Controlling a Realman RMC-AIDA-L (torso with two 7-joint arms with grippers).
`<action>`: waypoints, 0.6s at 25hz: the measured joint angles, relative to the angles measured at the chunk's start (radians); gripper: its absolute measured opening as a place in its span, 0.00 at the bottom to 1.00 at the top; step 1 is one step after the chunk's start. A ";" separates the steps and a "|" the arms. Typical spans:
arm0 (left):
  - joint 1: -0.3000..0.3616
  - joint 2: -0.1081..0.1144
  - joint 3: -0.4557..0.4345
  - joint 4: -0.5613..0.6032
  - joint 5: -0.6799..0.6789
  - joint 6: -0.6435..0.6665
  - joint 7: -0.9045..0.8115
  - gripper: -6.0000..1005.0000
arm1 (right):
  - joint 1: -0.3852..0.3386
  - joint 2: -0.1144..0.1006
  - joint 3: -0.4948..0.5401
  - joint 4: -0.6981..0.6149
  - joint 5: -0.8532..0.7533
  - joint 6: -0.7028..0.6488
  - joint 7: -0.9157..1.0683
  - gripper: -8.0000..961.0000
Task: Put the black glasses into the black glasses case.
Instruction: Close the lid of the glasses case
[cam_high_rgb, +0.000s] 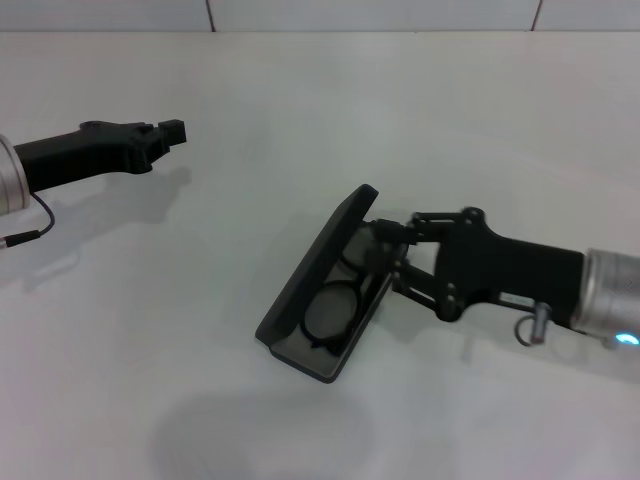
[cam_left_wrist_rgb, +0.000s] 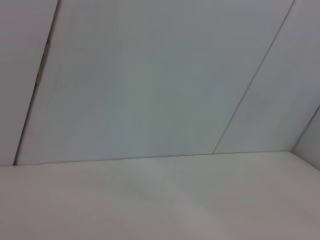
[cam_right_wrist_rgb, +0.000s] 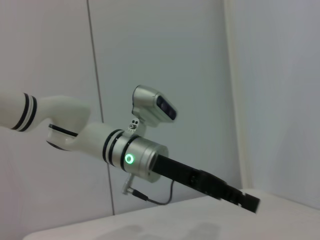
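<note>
White matte table (cam_high_rgb: 200, 330) fills the head view, meeting a pale panelled wall (cam_high_rgb: 380, 14) along the far edge, dark seams running between the panels. Lots of bare table on the near left and across the far side; nothing else lies on it apart from the case. The black glasses case (cam_high_rgb: 318, 290) sits open near the table's middle, set diagonally, a matte black rectangular shell with rounded corners, the lid tilted up along its left-far side and the tray facing the right arm. The black glasses (cam_high_rgb: 335, 308) lie inside the tray, thin dark frame, one rounded lens clearly visible against the greyish lining, the far end hidden behind the fingers. Right gripper (cam_high_rgb: 385, 255) reaches in from the right, black linkage body on a silver wrist, its tip over the far end of the tray at the glasses; jaws about half open and closing there, but whether they actually pinch the frame I cannot tell. Left gripper (cam_high_rgb: 170, 135) hangs well apart over the far left of the table, black, jaws look closed with nothing in them; the right wrist view shows it (cam_right_wrist_rgb: 247, 201) on its white-and-silver arm with a green ring light. The left wrist view shows only wall panels and bare table.
</note>
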 joint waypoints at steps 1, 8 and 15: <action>0.000 0.000 0.000 -0.001 0.000 -0.001 0.001 0.05 | 0.017 0.000 -0.015 0.000 0.010 0.010 0.011 0.41; 0.008 0.000 -0.001 -0.002 0.000 -0.001 0.002 0.05 | 0.082 -0.001 -0.055 -0.073 0.007 0.114 0.128 0.23; 0.012 0.001 0.001 -0.005 0.004 0.004 0.002 0.05 | 0.179 -0.023 -0.018 -0.275 -0.342 0.273 0.540 0.09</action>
